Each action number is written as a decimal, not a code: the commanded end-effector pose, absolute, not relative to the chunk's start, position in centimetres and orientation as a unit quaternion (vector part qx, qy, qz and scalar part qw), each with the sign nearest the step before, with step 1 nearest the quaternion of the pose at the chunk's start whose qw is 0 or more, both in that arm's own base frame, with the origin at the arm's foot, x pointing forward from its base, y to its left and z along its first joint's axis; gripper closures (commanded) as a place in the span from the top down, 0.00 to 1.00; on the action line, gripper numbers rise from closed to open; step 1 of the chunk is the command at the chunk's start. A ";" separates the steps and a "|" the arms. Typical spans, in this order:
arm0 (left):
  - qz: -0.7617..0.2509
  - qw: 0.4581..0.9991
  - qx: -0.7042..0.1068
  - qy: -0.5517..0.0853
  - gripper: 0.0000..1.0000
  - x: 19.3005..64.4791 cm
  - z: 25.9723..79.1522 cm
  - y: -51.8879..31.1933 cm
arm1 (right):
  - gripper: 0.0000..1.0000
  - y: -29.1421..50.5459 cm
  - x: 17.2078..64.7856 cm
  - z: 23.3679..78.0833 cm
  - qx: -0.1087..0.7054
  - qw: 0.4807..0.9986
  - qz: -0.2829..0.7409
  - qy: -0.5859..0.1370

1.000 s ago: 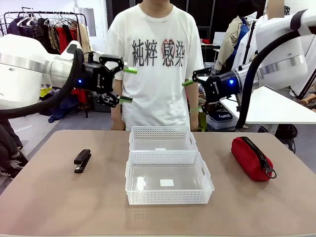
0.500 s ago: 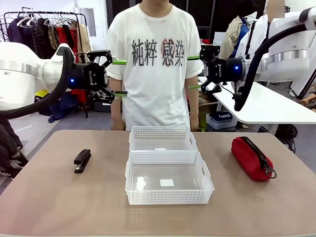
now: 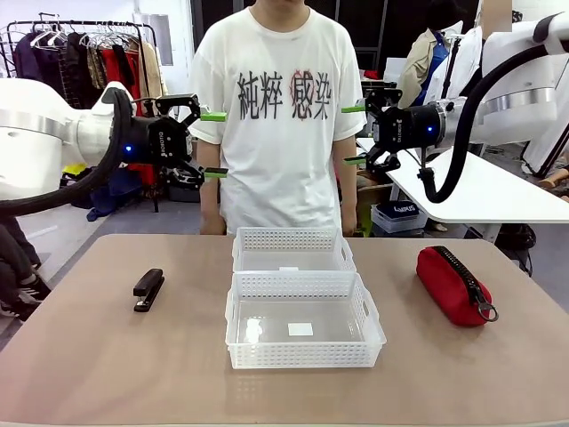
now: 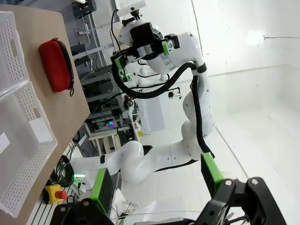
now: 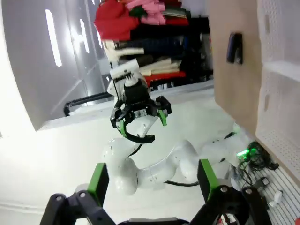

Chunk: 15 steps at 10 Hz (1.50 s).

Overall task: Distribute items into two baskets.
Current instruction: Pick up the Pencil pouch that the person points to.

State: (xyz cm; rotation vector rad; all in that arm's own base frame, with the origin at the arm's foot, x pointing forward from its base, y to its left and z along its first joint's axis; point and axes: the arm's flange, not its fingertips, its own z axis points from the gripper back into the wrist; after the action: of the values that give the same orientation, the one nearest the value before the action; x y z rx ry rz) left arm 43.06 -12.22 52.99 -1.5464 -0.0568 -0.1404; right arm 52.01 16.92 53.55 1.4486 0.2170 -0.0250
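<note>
A small black stapler (image 3: 148,289) lies on the table's left side, and a red zippered pouch (image 3: 453,285) lies on its right. Two white lattice baskets stand in the middle: the larger near basket (image 3: 304,358) and the smaller far basket (image 3: 293,238), touching end to end. High above the table, my left gripper (image 3: 214,143) is open with nothing in it, pointing right. My right gripper (image 3: 353,134) is open too, pointing left. The left wrist view shows the pouch (image 4: 55,65), both baskets (image 4: 21,140) and my own open gripper (image 4: 157,180). The right wrist view shows the stapler (image 5: 233,48) and my open gripper (image 5: 150,180).
A person in a white printed T-shirt (image 3: 283,116) stands at the far edge behind the baskets. A clothes rack (image 3: 89,53) is at the back left, a white table (image 3: 484,191) at the back right. Bare tabletop lies around both items.
Both grippers rose from about a second ago and levelled out, fingers pointing toward each other. In the last half second they barely moved. The items and baskets stayed put.
</note>
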 end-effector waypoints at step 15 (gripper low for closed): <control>-0.007 0.715 -0.699 -0.018 1.00 45.3 56.5 -10.9 | 1.00 10.8 49.8 57.0 0.658 0.748 0.086 -0.007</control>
State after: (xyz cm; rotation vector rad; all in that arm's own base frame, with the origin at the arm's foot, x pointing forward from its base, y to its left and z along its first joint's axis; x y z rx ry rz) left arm 44.99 -11.10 55.78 -1.5473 -0.0308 -0.0269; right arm 50.30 11.04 57.29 1.4199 0.0128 0.1785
